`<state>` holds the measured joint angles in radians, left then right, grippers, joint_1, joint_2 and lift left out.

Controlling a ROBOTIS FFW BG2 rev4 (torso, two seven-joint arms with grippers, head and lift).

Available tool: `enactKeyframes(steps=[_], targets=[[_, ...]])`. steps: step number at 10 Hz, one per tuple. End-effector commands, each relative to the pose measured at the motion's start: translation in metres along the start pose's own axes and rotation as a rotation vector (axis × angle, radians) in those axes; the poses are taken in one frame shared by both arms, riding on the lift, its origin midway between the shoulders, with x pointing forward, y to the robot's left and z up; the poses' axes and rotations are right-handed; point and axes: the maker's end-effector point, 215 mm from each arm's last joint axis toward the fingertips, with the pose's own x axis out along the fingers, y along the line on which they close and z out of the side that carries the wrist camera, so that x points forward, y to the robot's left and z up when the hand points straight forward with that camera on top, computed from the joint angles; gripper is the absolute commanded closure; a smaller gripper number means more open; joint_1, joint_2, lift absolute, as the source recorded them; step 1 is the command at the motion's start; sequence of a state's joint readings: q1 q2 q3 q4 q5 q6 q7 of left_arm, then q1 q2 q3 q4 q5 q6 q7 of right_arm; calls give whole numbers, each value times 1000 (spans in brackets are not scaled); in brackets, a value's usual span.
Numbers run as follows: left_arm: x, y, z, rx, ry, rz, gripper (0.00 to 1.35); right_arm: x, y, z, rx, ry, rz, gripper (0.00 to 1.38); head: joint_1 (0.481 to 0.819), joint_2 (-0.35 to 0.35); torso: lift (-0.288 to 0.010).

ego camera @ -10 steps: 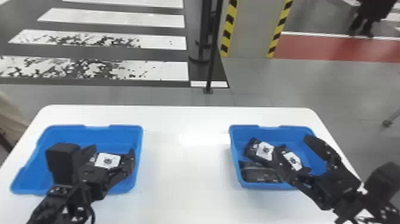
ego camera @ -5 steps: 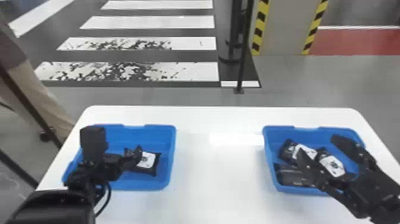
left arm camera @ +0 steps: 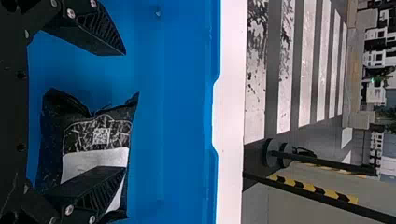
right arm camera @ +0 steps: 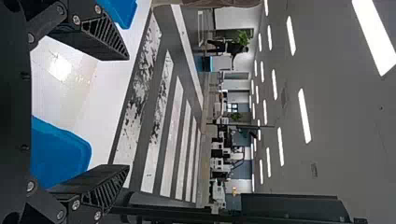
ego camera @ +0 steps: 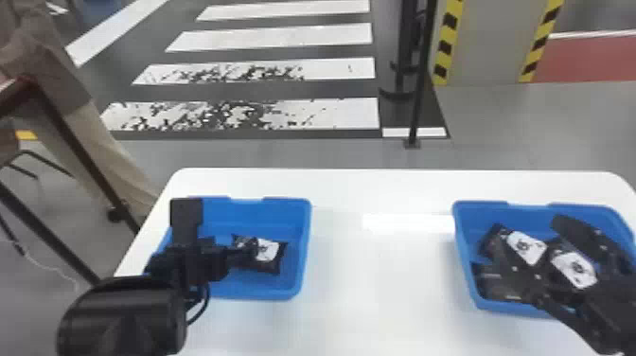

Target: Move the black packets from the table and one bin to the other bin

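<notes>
Head view swung toward the robot's left, left gripper farther forward over its bin

Since the first frame, the table and both bins have slid rightward in the head view, and the left gripper [left arm camera: 123, 111] has shifted farther up that view against its bin. Its jaws are spread with nothing pinched; one finger lies across the near-black packet with a white label [left arm camera: 93, 140] in the wrist view, the other stands well apart from it. That packet rests in the left blue plastic bin [ego camera: 303, 246].

The right gripper [right arm camera: 128, 112] hangs over the right blue plastic bin [ego camera: 530, 207], its jaws also spread and holding nothing. Beneath it are two black packets with white labels [ego camera: 525, 248] [ego camera: 575, 270], and beside them what looks like a darker third packet [ego camera: 490, 279], partly covered.

Both bins sit on the smooth white table [ego camera: 378, 284]; beyond it run white crosswalk stripes [ego camera: 331, 113].

With three packets seemingly gathered on the right, that is probably the receiving bin and the work well along. The packet on the left would then be left to grasp, lift and carry over.
</notes>
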<state>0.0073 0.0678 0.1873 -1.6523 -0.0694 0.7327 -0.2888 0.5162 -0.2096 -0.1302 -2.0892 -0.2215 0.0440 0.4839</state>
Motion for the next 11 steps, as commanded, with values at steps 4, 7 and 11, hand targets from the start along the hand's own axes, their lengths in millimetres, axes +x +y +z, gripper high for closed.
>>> enactKeyframes(steps=[4, 7, 11], targets=[[2, 3, -17, -16, 84, -1, 1208, 2, 3, -3, 17, -1, 11, 208, 695, 130, -110], [1, -7, -15, -36, 33, -23, 1208, 0, 2, -1, 23, -5, 10, 208, 695, 125, -110], [-70, -26, 60, -82, -222, -58, 1208, -2, 2, 1, 32, -11, 8, 208, 695, 114, -110]])
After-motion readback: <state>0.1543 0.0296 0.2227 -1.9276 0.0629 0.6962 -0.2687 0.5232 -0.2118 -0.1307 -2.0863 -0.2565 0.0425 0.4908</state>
